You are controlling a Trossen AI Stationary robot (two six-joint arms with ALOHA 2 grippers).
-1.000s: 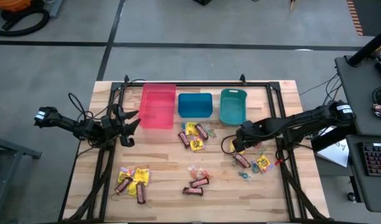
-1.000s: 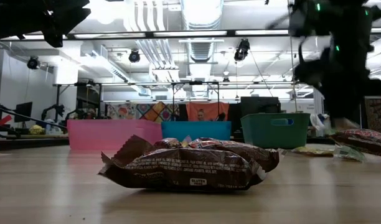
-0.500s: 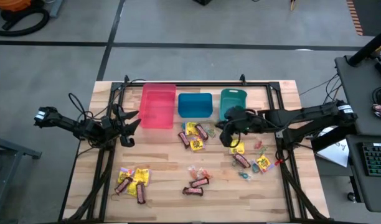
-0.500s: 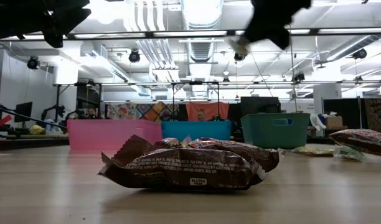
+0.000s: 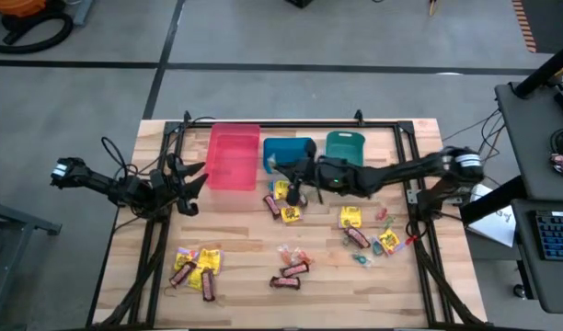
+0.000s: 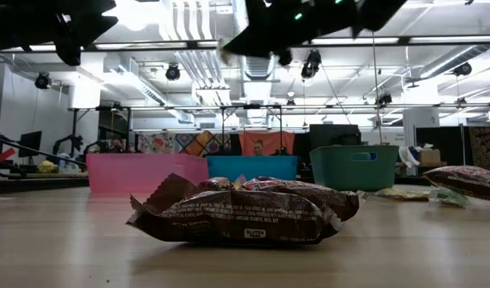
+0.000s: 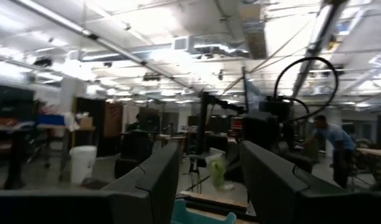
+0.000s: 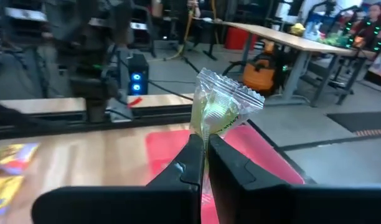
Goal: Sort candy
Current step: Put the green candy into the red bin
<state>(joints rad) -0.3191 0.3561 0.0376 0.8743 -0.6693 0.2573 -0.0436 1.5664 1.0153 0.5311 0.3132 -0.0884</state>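
— Any change on the right since a second back?
— Plenty. Right tool (image 5: 283, 171) swung across from beside the yellow packet (image 5: 350, 217) to above the blue bin (image 5: 289, 154), near the edge facing the pink bin (image 5: 234, 156). Arm stretched long across the teal bin (image 5: 344, 156) side of the bench (image 5: 263, 294).
— Fingers?
— Pressed together, pinching a clear-wrapped greenish candy (image 8: 221, 106) by its lower end; wrapper top fanned out above the fingertips (image 8: 192, 163). Pink bin just beyond the candy in the right wrist view.
— Left side?
— No change. Left tool (image 5: 191, 181) parked at the bench edge beside the pink bin, fingers (image 7: 150, 180) spread, nothing between them.
— And the sweets left on the bench?
— Same as before. Cluster of yellow packets and brown bars (image 5: 287, 202) directly below the right tool. Yellow packet now uncovered, well off toward the arm's base, with more pieces (image 5: 384, 241) past it. Another group (image 5: 195, 267) near the front corner on the left arm's side, well away from both tools, and a few bars (image 5: 292, 270) at the front middle. In the low view, brown bar (image 6: 245, 212) close to the camera, dark arm (image 6: 309, 20) overhead, higher and farther across than half a second ago.
— Bins?
— Pink and teal look empty from above.
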